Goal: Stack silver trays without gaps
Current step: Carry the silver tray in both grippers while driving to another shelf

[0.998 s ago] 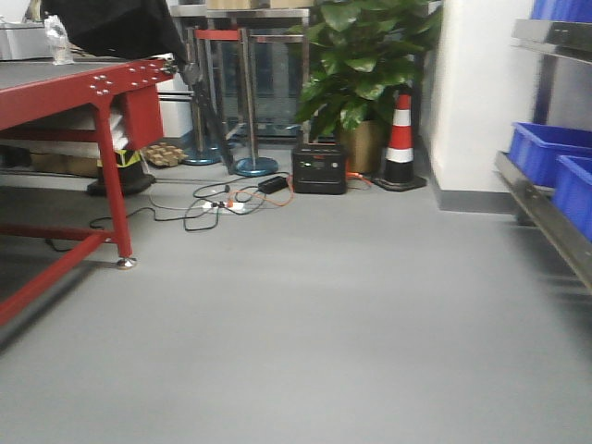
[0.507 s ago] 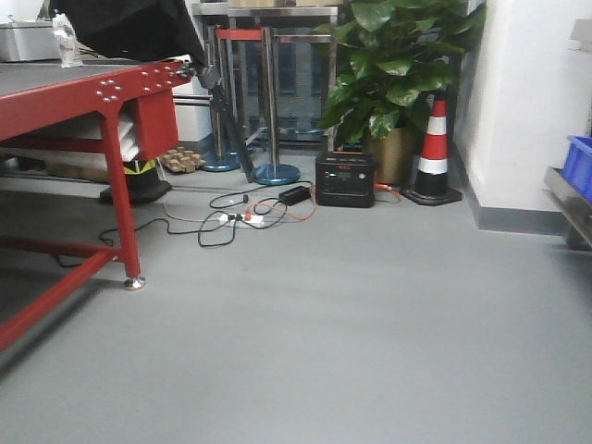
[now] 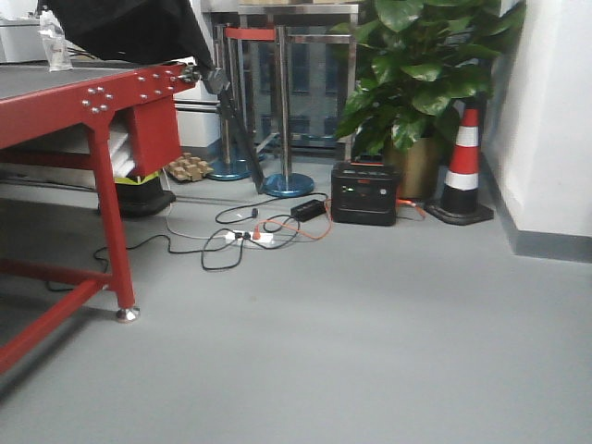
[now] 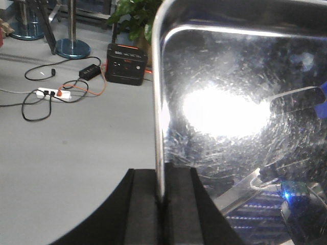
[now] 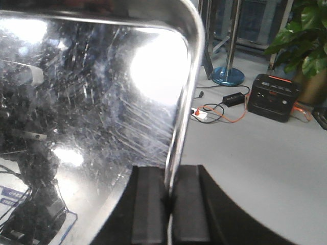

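A silver tray [image 4: 230, 102] with a scratched, mirror-shiny surface fills the right side of the left wrist view. My left gripper [image 4: 162, 173] is shut on its left rolled rim. In the right wrist view a silver tray [image 5: 92, 102] fills the left side, and my right gripper [image 5: 171, 171] is shut on its right rim. It looks like one tray held by opposite rims, hanging above the grey floor. Neither the tray nor the grippers appear in the front view.
A red metal table [image 3: 102, 92] stands at the left with a black cloth [image 3: 129, 28] on it. Ahead on the floor lie cables [image 3: 231, 245], a black power station [image 3: 364, 192], a traffic cone [image 3: 462, 166], stanchions [image 3: 282, 111] and a potted plant [image 3: 416, 74].
The front view has swung left: the table, plant and cone slid rightward in the picture, and the shelf with blue bins at the right has gone out of view.
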